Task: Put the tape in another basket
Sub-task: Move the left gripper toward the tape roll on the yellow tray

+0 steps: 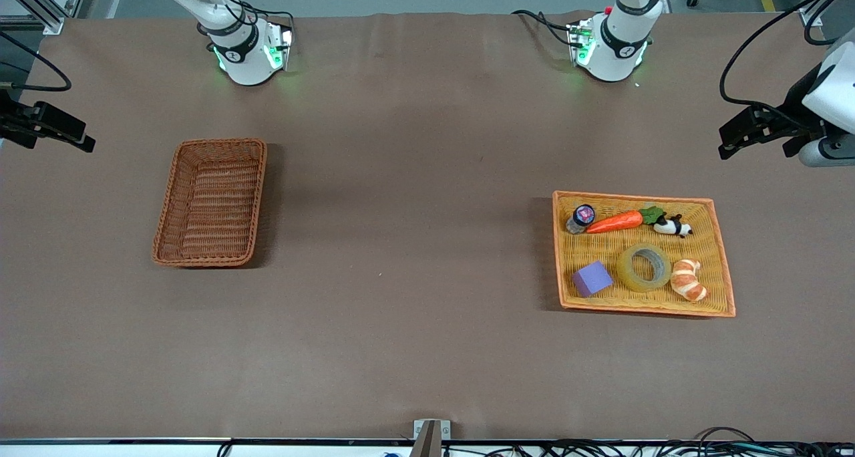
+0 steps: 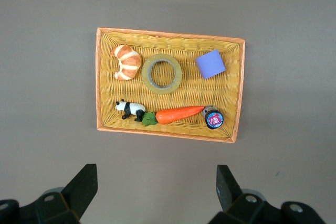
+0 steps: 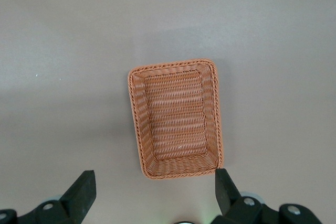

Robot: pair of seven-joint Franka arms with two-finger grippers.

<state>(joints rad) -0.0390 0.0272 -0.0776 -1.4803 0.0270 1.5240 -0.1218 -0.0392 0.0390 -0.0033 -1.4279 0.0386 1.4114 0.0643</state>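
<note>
The translucent yellowish ring of tape [image 1: 644,267] lies flat in the orange-yellow woven tray [image 1: 723,270], toward the left arm's end of the counter. The left gripper [image 2: 156,192], fingers spread wide and empty, hangs high above that end. The right gripper [image 3: 155,192], equally open, waits over the reddish-brown wicker basket [image 1: 167,210].

The translucent yellowish tape [image 1: 644,267] lies flat in the orange tray [image 1: 701,203]; the reddish-brown basket [image 1: 167,203] sits empty.

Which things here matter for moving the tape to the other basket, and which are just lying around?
Part of the job:
- tape, lying in the tray
- basket, toward the right arm's end of the table
- left gripper, jaws open, up over the table beside the tray

Just lying about, all in the tray:
- croissant
- purple block
- carrot
- panda
- small jar
</note>
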